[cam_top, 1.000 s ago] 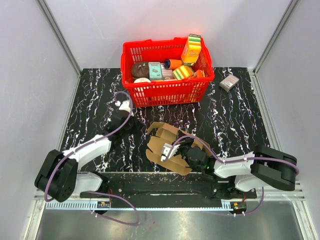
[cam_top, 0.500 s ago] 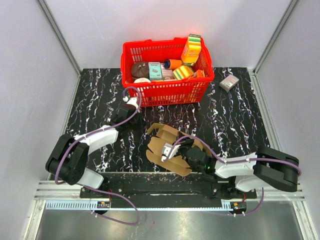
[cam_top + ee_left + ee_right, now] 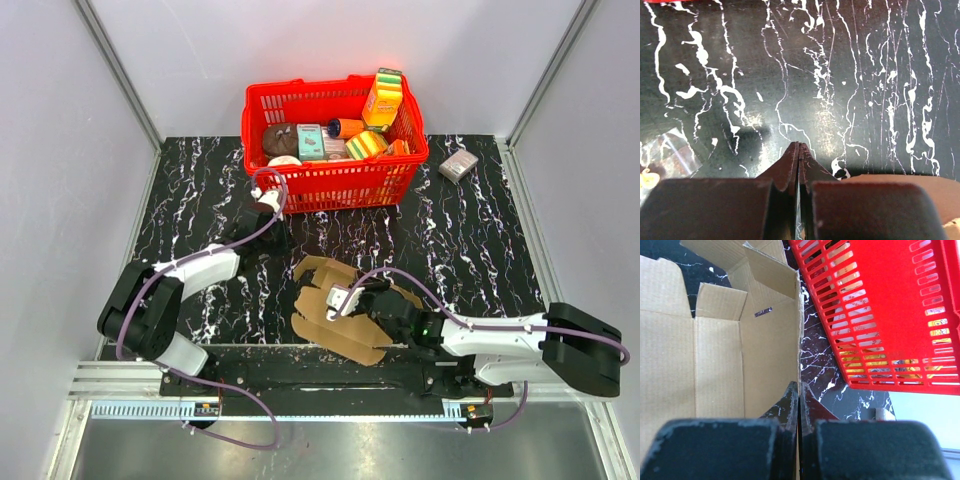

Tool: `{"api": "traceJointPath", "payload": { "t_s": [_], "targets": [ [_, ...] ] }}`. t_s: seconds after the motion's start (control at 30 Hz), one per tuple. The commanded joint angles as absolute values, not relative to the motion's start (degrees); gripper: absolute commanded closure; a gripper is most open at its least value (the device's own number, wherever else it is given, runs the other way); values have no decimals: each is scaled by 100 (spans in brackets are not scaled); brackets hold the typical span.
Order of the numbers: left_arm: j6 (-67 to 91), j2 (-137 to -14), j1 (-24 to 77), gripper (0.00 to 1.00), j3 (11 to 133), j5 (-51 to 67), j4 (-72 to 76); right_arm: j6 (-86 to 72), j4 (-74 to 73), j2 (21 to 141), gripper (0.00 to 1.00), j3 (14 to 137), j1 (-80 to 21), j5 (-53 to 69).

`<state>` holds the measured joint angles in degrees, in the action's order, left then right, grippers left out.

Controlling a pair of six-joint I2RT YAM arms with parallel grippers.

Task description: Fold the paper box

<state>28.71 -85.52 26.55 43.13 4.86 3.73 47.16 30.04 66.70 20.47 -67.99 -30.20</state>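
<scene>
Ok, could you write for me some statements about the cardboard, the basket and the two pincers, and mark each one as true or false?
1. The flat brown cardboard sheet lies inside the red plastic basket. False: it lies on the black marbled table, in front of the basket.
2. The left pincer and the right pincer are both shut. True.
3. The small grey-pink box stands on the table, outside the basket. True.
4. The basket is empty. False: it holds colourful packages.
5. The left pincer grips the cardboard sheet. False: nothing is between its fingers, and bare table lies ahead of its tips.
</scene>
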Motion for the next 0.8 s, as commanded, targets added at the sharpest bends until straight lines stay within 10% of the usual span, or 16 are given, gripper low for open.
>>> {"api": "traceJointPath", "payload": {
  "t_s": [0.0,0.77],
  "targets": [
    [2698,-8736,2628,100,4623,1010,799,4298,2707,6504,100,2268,-6855,-2830],
    [2531,-8877,2716,100,4307,1740,861,4122,2962,7049,100,2268,-6680,-3015]
  ]
}}
